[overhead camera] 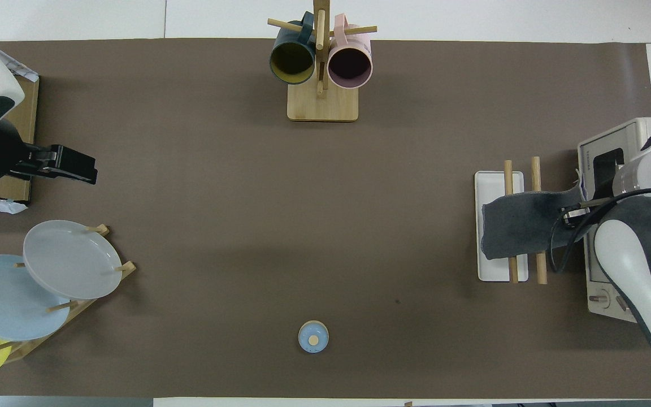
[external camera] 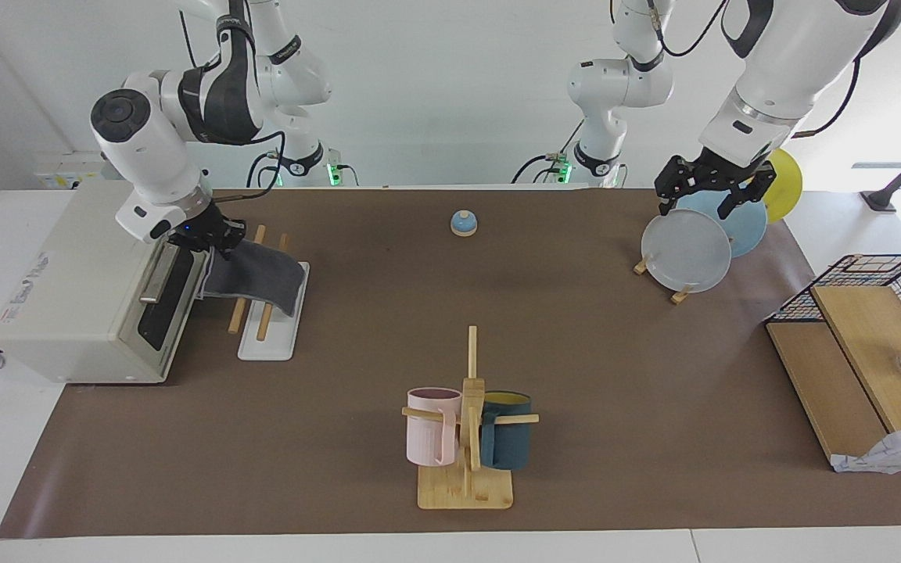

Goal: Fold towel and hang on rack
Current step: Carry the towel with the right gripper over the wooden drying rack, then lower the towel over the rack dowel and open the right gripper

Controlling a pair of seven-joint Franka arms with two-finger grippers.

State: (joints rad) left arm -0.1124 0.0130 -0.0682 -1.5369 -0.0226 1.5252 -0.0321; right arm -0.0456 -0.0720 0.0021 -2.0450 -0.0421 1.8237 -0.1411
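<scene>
The towel point(external camera: 259, 274) shows its dark grey face and lies draped across both wooden rods of the rack point(external camera: 267, 340), which stands beside the oven at the right arm's end of the table. One towel edge hangs over the rack's white base point(overhead camera: 492, 265); the other rises to my right gripper point(external camera: 216, 241), which is shut on the towel point(overhead camera: 520, 223) between the rack and the oven. A strip of the purple face shows by the right gripper point(overhead camera: 571, 213). My left gripper point(external camera: 707, 195) waits open and empty above the plates.
A white toaster oven point(external camera: 67, 289) stands close against the rack. A mug tree point(external camera: 466, 438) with two mugs stands mid-table, farthest from the robots. A plate stand point(external camera: 681, 295) with plates is under the left gripper. A small blue bell point(external camera: 463, 224) and a wire basket point(external camera: 888, 274) are also here.
</scene>
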